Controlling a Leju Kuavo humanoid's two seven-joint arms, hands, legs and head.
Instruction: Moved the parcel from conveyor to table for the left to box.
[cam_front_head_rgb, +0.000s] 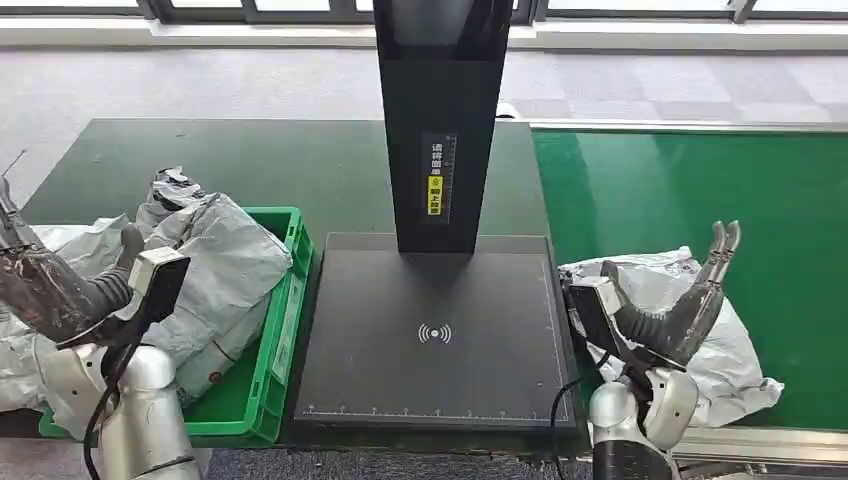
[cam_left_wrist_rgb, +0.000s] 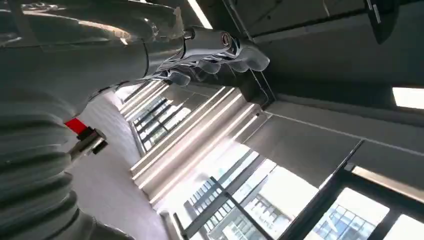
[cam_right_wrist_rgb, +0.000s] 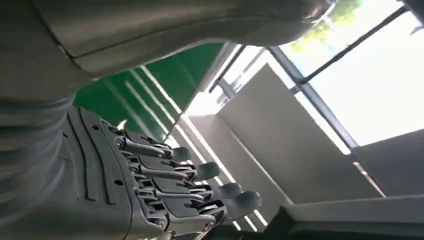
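A crumpled grey parcel (cam_front_head_rgb: 742, 352) lies on the green conveyor (cam_front_head_rgb: 700, 190) near its front edge. My right hand (cam_front_head_rgb: 680, 310) is raised just in front of the parcel, fingers (cam_front_head_rgb: 724, 246) straight up and apart, with nothing in it; the right wrist view shows the same empty hand (cam_right_wrist_rgb: 150, 190). My left hand (cam_front_head_rgb: 50, 285) is lifted at the left edge beside the green crate (cam_front_head_rgb: 290, 330), holding nothing, its fingers (cam_left_wrist_rgb: 225, 50) loosely spread. Between the arms lies the black scanning plate (cam_front_head_rgb: 435, 335) on the dark green table (cam_front_head_rgb: 250, 170).
The crate holds a big grey bagged parcel (cam_front_head_rgb: 220, 270), and more grey bags (cam_front_head_rgb: 60, 240) lie to its left. A black column (cam_front_head_rgb: 440, 120) rises from the back of the plate. The conveyor's metal rim (cam_front_head_rgb: 760, 440) runs along the front right.
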